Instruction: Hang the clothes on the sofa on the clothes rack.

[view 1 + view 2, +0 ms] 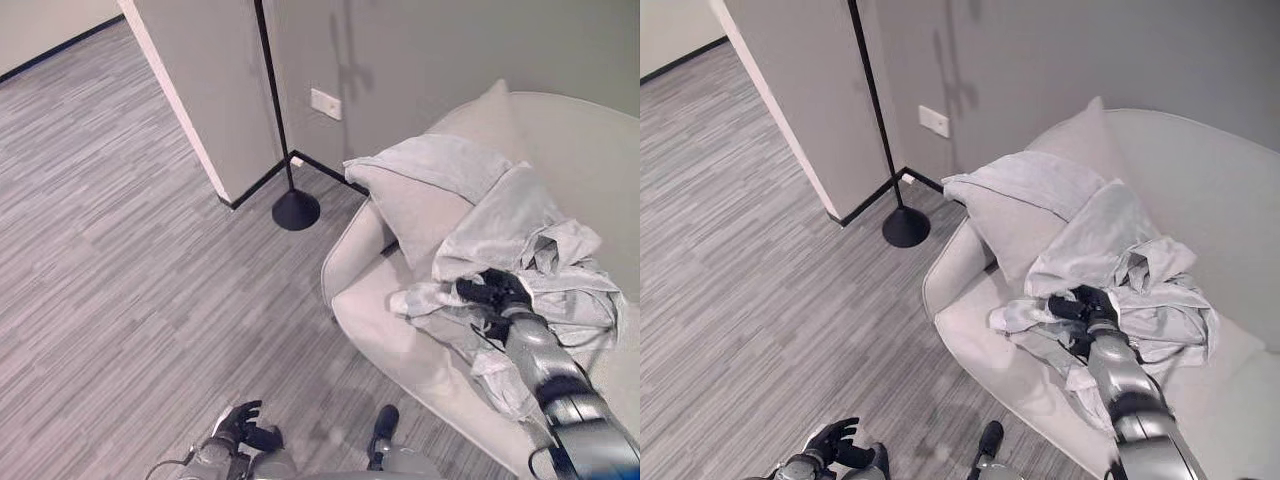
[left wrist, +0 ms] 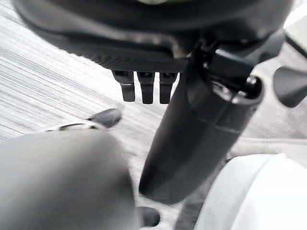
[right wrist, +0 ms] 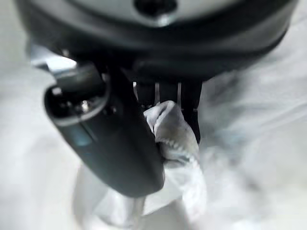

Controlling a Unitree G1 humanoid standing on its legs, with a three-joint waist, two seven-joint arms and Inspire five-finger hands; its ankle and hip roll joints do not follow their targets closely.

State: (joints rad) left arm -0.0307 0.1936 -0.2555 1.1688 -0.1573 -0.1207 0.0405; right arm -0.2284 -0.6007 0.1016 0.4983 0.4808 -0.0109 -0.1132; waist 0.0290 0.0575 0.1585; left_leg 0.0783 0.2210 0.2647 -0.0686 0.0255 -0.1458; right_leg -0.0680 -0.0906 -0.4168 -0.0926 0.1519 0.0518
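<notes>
Down at the bottom of the head views you've got your left hand [image 1: 243, 428] hanging low over the floor [image 1: 120, 250], fingers loosely curled with nothing in them, so it's basically parked out of the way. The action is all on the other side. Your right hand [image 1: 1087, 305] is reached out over the sofa [image 1: 970, 330] and sits right in the pile of clothes [image 1: 1140, 280]; in the right wrist view a fold of pale cloth [image 3: 175, 139] is pinched between thumb and fingers, so I'd call that hand closed on the fabric. Looks like a grab at an edge near the front of the heap, which makes sense if you want to peel one piece off rather than drag everything.

Clothes are still entirely on the sofa, crumpled, leaning up against the cushions. I honestly can't tell how many garments are in there; it reads as one light grey bundle, maybe more than one piece tangled together. Cushions: two that I can make out, one square cushion [image 1: 1015, 225] up front with a fold of cloth draped on top, another cushion [image 1: 1085, 135] behind it against the backrest.

Off to your left there's one black pole [image 1: 275, 100] on a round base [image 1: 296, 210] by the wall corner, well apart from the sofa. My guess is that's the rack, though its top is out of frame. Nothing's hung yet.
</notes>
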